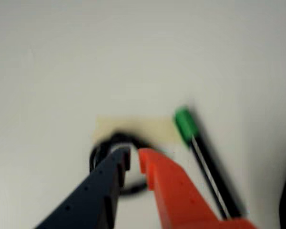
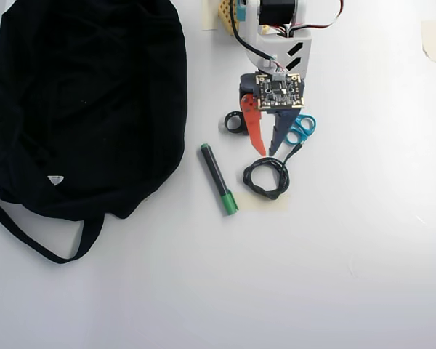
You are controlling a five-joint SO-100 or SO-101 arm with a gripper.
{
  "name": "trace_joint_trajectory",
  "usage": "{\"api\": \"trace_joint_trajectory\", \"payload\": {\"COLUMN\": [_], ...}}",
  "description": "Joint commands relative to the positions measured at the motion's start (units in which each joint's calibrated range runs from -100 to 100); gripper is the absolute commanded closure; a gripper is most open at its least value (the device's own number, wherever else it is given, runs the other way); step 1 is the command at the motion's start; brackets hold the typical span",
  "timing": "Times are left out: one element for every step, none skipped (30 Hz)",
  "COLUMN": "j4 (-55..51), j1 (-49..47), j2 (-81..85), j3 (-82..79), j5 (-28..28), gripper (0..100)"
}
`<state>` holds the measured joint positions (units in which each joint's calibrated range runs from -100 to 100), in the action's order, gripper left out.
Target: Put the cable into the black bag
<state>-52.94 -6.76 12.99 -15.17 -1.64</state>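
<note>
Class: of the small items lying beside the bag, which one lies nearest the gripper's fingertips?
The coiled black cable, just below the gripper; the marker, scissors and tape roll lie off to the sides.

Big black cloth bag (image 2: 87,102) w/ matt, soft folds; thin black coiled cable (image 2: 266,179) looks rubbery, slight sheen; gripper (image 2: 264,154) fingers matt plastic, one orange, one dark blue; white table (image 2: 363,254) smooth, matt
</note>
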Motion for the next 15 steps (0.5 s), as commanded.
{"api": "trace_joint_trajectory", "payload": {"j4": [-7.3,-9.0,-9.9,-11.4,-12.8,-14.2,-15.4,-16.4,-17.3,-18.0,-18.6,-19.2,-19.8,-20.2,-20.4], "j1": [-0.9,-0.9,-0.9,-0.9,-0.9,-0.9,-0.9,-0.9,-0.9,-0.9,-0.9,-0.9,-1.0,-1.3,-1.6], "j2": [1.5,1.5,1.5,1.5,1.5,1.5,1.6,1.6,1.6,1.6,1.6,1.6,1.6,1.6,1.6], "j3": [3.8,3.8,3.8,3.8,3.8,3.8,3.9,3.9,3.9,3.9,3.9,3.9,3.9,3.9,3.9], "j5": [1.2,1.2,1.2,1.2,1.2,1.2,1.2,1.2,1.2,1.2,1.2,1.2,1.2,1.2,1.2], "gripper": [98,98,98,98,98,98,98,98,98,98,98,98,98,98,98]}}
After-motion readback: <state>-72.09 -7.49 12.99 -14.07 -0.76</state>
